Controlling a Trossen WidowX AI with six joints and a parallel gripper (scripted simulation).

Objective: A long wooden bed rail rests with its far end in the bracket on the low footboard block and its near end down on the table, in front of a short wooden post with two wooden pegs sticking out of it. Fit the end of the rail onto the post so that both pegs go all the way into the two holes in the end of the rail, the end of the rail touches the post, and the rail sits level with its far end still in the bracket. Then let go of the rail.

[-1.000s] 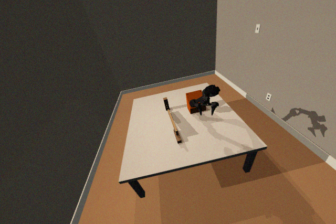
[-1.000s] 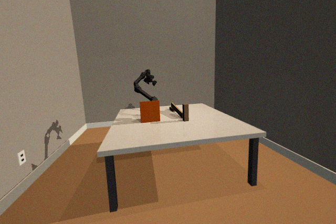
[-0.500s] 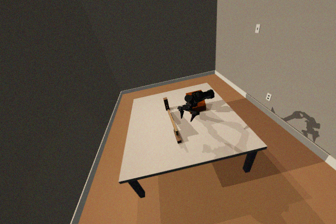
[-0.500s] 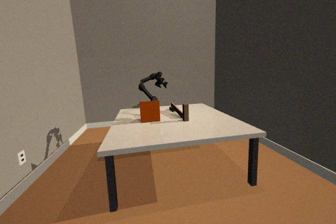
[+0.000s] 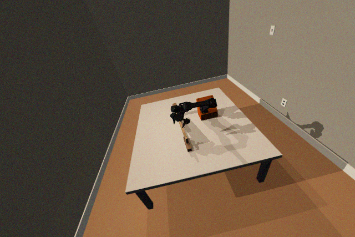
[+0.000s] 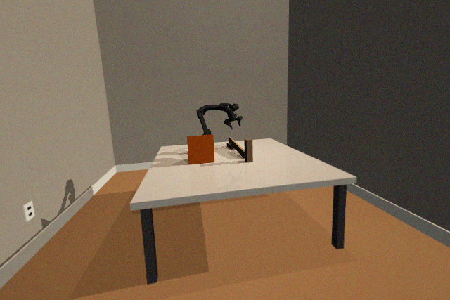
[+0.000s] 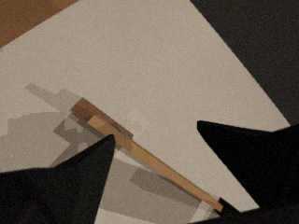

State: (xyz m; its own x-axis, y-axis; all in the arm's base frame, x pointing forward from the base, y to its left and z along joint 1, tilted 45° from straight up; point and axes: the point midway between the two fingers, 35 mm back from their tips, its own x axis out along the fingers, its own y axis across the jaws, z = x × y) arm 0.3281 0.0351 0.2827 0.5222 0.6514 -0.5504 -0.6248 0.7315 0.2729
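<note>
While the rail [image 7: 154, 164] lay unfitted, its near end down before the post [image 6: 248, 150], the empty gripper [image 6: 233, 121] hung wide open above it, best lowered squarely astride the rail near the post.

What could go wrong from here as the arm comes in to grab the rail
1. The open gripper hangs well above the rail, and the wrist view shows the rail running diagonally across the gap between the fingers. Closing at that angle might clamp it skewed.
2. The rail's near end lies close in front of the post; a careless descent could bump the post or rail.
3. Lifting the near end carelessly might pull the far end out of its bracket.
</note>
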